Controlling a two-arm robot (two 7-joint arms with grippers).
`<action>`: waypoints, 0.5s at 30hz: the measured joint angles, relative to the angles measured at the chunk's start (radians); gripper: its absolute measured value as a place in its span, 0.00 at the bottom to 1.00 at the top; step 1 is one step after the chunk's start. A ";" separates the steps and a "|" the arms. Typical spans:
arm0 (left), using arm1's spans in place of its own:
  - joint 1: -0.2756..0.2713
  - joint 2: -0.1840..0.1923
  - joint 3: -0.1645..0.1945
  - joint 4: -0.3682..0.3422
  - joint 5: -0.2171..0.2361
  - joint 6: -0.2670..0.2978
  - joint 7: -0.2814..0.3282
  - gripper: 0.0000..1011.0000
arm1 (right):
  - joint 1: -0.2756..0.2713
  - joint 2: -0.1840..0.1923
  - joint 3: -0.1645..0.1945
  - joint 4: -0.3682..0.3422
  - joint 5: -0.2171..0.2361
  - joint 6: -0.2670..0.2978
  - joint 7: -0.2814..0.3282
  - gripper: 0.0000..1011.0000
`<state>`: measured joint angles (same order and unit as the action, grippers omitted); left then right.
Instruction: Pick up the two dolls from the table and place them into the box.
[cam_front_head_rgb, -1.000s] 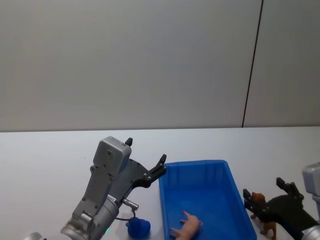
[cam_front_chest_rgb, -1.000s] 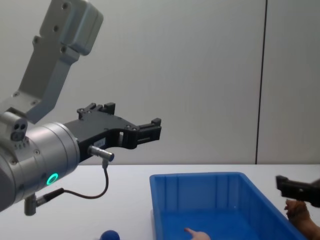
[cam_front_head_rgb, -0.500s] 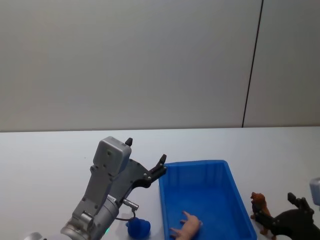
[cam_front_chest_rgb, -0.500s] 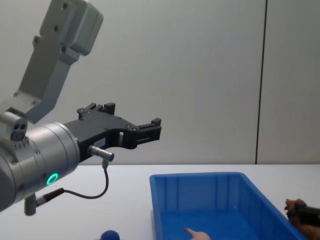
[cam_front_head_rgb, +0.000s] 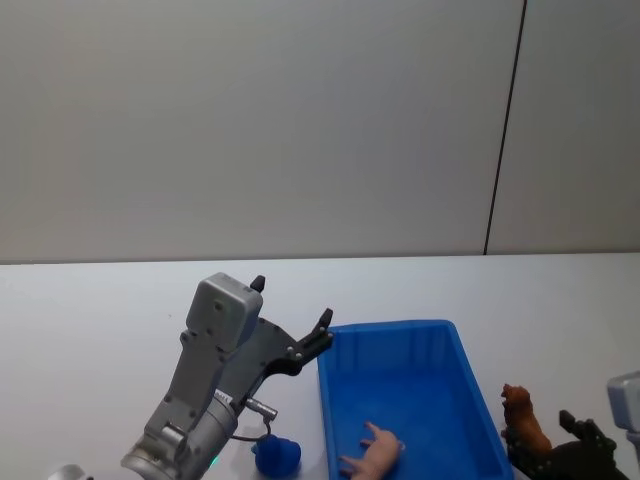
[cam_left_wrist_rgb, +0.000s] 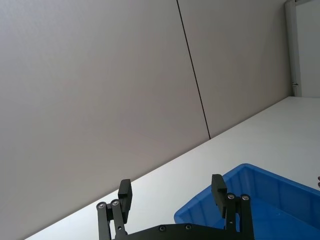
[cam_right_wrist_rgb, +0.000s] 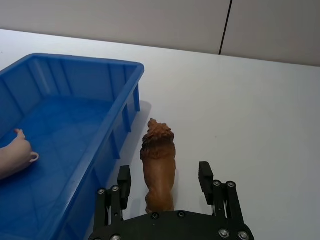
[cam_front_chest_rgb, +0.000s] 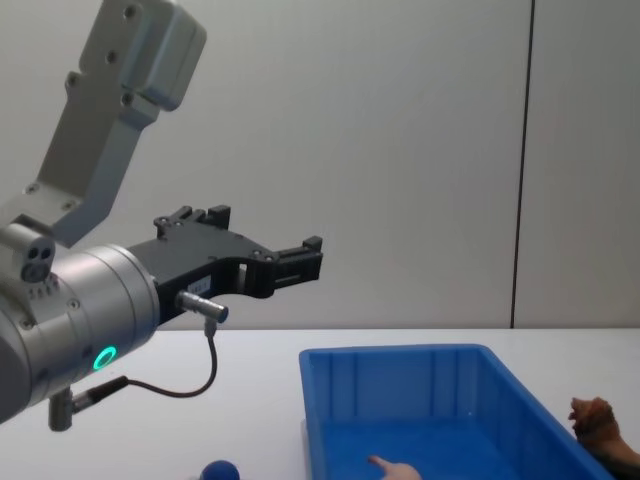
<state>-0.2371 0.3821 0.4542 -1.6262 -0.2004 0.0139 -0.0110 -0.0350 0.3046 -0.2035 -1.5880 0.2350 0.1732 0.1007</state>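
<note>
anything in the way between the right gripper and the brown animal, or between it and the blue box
Nothing visible. The open right gripper straddles the rear of the brown figure, and only bare table separates that figure from the box; the lift just has to clear the box's side wall.

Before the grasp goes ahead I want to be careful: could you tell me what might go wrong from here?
1. The brown doll stands between the fingers of the open right claw; an uneven close could tip it over.
2. It stands close beside the box wall, so the nearer finger might catch that wall.
The left claw hangs open above the table, idle.
</note>
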 joint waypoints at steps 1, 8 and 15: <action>0.000 0.000 0.000 0.000 0.000 0.000 0.000 0.99 | 0.001 -0.001 0.000 0.004 0.000 -0.001 0.002 0.82; 0.000 0.000 0.000 0.000 0.000 0.000 0.000 0.99 | 0.013 -0.012 -0.005 0.037 -0.002 -0.007 0.018 0.61; 0.000 0.000 0.000 0.000 0.000 0.000 0.000 0.99 | 0.016 -0.017 -0.007 0.046 -0.004 -0.011 0.019 0.38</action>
<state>-0.2371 0.3821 0.4542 -1.6262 -0.2004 0.0139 -0.0110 -0.0186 0.2878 -0.2104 -1.5419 0.2314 0.1626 0.1200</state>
